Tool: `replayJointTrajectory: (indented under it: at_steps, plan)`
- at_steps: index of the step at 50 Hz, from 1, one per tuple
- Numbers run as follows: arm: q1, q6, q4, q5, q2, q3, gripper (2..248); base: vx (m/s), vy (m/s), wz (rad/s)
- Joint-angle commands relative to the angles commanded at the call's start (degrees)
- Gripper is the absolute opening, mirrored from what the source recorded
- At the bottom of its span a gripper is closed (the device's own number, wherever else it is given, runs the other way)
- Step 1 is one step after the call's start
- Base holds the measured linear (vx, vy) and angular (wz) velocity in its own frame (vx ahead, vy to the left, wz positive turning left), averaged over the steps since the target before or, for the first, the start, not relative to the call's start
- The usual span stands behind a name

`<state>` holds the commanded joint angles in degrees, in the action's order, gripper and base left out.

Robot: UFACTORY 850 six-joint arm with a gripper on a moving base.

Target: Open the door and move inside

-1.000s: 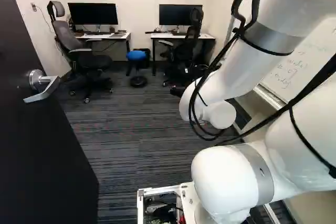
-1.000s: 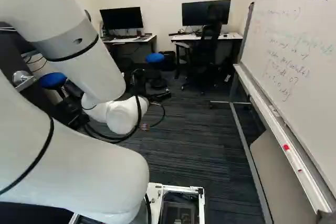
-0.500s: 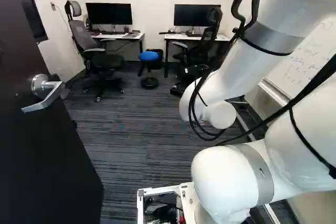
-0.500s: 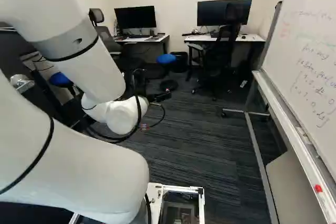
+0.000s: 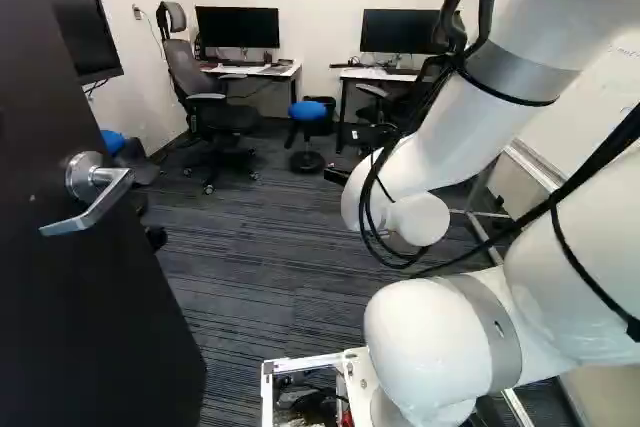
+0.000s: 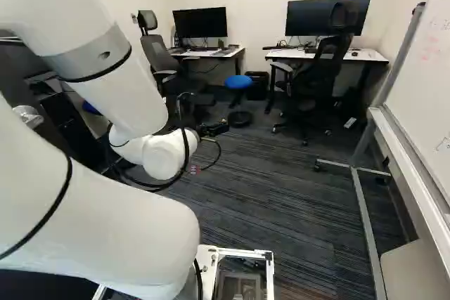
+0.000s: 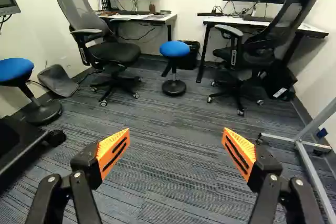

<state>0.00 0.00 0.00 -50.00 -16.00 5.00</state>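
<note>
We hold arm (image 5: 440,147) bent, reaching ahead; gripper (image 6: 213,128) fingers spread wide above carpet (image 7: 168,182). Open door (image 5: 90,317) stands at left of left base view. Our base has moved, turning left; arm pose unchanged.

Left base view: camera on the base, behind the arm (image 5: 440,152) and left of it, facing ahead, slightly down; door (image 5: 90,317) close at its left edge. Right base view: same heading, from right of the arm; whiteboard (image 6: 422,75) at its right edge. Wrist view: faces ahead and down, nearer the desks (image 7: 137,17). All three share desks, blue stool (image 7: 174,49) and floor (image 7: 168,150).
</note>
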Motion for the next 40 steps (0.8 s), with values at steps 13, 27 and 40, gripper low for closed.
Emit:
replayJointTrajectory:
  at_steps: [13, 27, 40]
  plan:
    - [0.00, 0.00, 0.00, 0.00, 0.00, 0.00, 247, 0.185, 0.007, 0.021]
    - [0.00, 0.00, 0.00, 0.00, 0.00, 0.00, 247, 0.200, 0.009, 0.012]
    - [0.00, 0.00, 0.00, 0.00, 0.00, 0.00, 247, 0.201, 0.006, 0.009]
